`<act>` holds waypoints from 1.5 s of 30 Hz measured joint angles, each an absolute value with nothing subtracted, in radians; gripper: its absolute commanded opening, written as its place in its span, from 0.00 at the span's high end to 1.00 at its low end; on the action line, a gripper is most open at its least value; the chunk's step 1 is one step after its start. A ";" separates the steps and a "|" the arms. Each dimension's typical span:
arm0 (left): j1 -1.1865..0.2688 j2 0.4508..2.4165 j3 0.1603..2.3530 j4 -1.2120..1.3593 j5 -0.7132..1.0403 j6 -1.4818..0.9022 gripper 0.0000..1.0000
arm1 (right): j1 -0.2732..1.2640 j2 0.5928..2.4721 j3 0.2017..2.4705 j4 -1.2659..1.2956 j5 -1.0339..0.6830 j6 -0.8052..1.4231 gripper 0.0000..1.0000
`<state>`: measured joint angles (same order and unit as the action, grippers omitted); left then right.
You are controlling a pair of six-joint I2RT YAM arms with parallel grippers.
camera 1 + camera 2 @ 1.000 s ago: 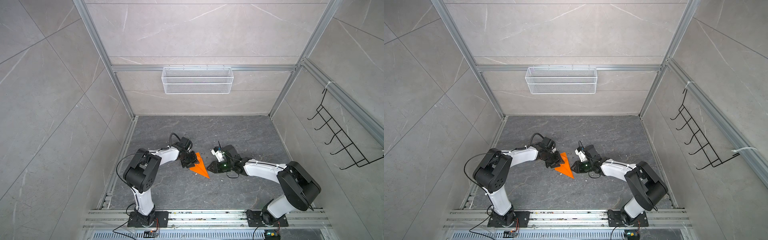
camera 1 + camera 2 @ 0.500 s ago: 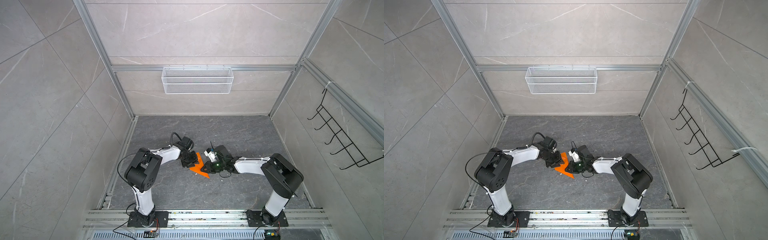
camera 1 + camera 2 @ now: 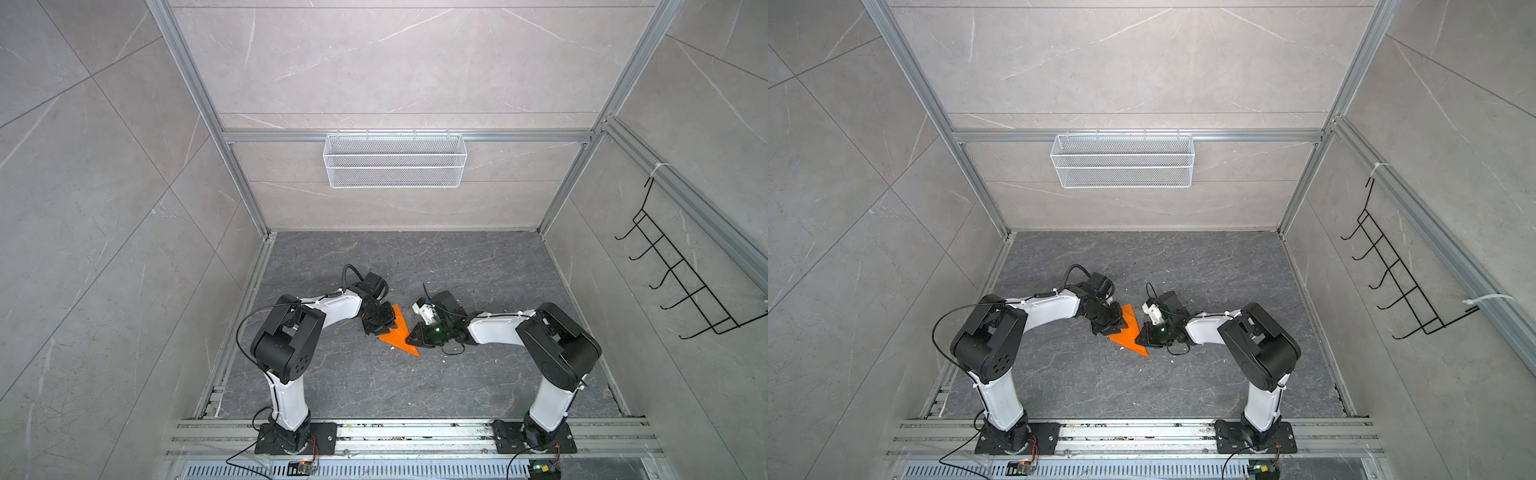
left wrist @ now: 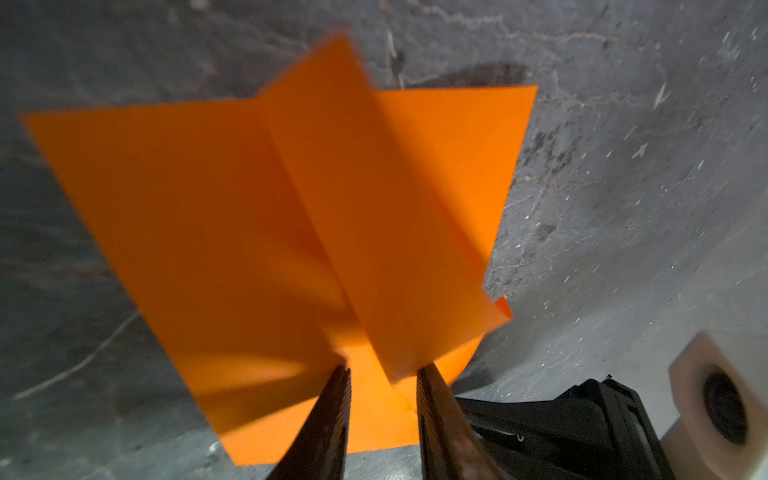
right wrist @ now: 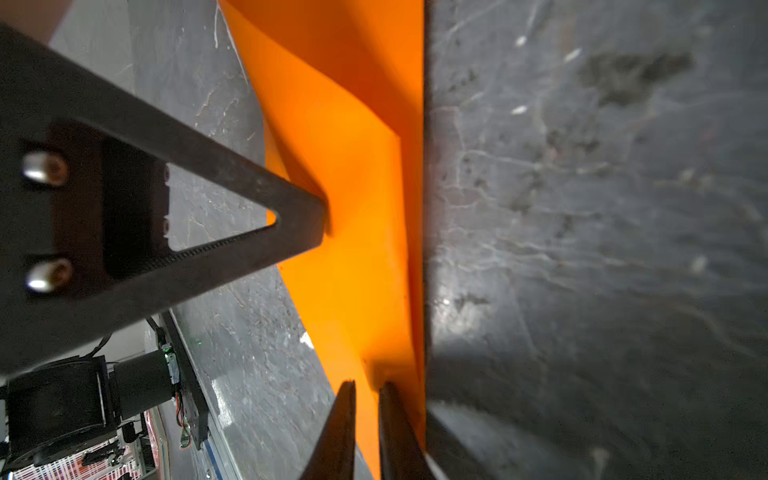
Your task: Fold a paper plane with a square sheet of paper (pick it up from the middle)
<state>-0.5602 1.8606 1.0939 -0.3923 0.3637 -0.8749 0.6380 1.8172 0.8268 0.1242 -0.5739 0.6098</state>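
The square sheet of paper lies on the dark floor between my two grippers, bright orange and folded into a pointed arrow shape. In the left wrist view one flap of the paper stands up along a crease. My left gripper is open, its jaws on either side of that flap's near corner. My right gripper sits low at the paper's opposite edge. Its jaws leave only a narrow slit with orange in it, and a pinch does not show. A left finger rests on the paper.
A white wire basket hangs on the back wall and a black hook rack on the right wall. Aluminium rails carry both arm bases at the front. Small white scraps lie near the paper.
My right gripper has moved left from clear of the paper to its right edge, and its jaws have narrowed. The left jaws have narrowed slightly. The paper's outline has stayed the same.
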 measured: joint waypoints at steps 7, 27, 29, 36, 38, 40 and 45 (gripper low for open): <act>-0.561 1.866 1.102 -0.404 0.359 -0.875 0.73 | 0.636 1.818 0.827 0.125 -0.582 0.609 0.82; -0.563 1.872 1.119 -0.432 0.342 -0.873 0.76 | 0.627 1.835 0.838 0.117 -0.609 0.598 0.84; -0.564 1.873 1.124 -0.439 0.341 -0.870 0.76 | 0.627 1.837 0.838 0.114 -0.610 0.598 0.84; -0.575 1.845 1.123 -0.446 0.303 -0.817 0.71 | 0.625 1.839 0.847 0.095 -0.606 0.593 0.85; -0.576 1.811 1.099 -0.440 0.297 -0.796 0.74 | 0.625 1.840 0.850 0.089 -0.606 0.590 0.85; -0.575 1.765 1.065 -0.416 0.309 -0.780 0.78 | 0.625 1.840 0.851 0.087 -0.607 0.590 0.85; -0.574 1.702 0.979 -0.285 0.385 -0.765 0.87 | 0.624 1.841 0.851 0.086 -0.607 0.590 0.86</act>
